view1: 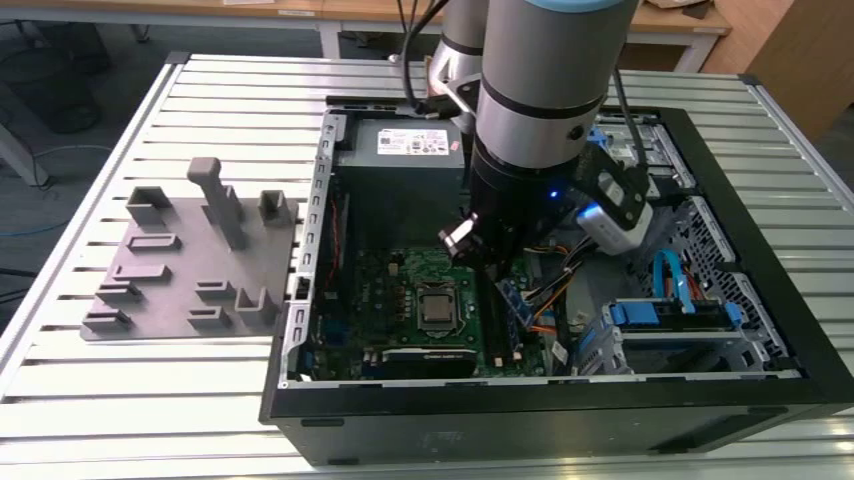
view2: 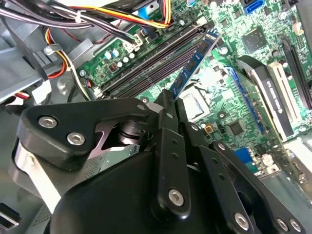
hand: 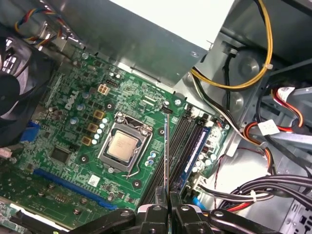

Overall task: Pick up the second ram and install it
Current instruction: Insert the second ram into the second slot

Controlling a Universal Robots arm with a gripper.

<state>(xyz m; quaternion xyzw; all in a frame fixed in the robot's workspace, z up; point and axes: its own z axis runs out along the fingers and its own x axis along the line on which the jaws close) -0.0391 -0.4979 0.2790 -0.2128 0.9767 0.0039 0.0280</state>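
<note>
We see, in the exterior view, the grey slotted block (view1: 187,262) at nine o'clock of the open computer case (view1: 304,300). In the first wrist view, the gripper (hand: 169,197) is closed tight on the second ram (hand: 166,151), which is held edge-on along the motherboard's (hand: 73,122) memory slots (hand: 181,139).

free: slots (hand: 157,168) beside CPU socket (hand: 122,146) | obstacles: seated memory stick (hand: 196,150), cable bundle (hand: 258,187) close alongside

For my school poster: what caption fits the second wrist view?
Gripper holding the second ram over the green motherboard.
</note>
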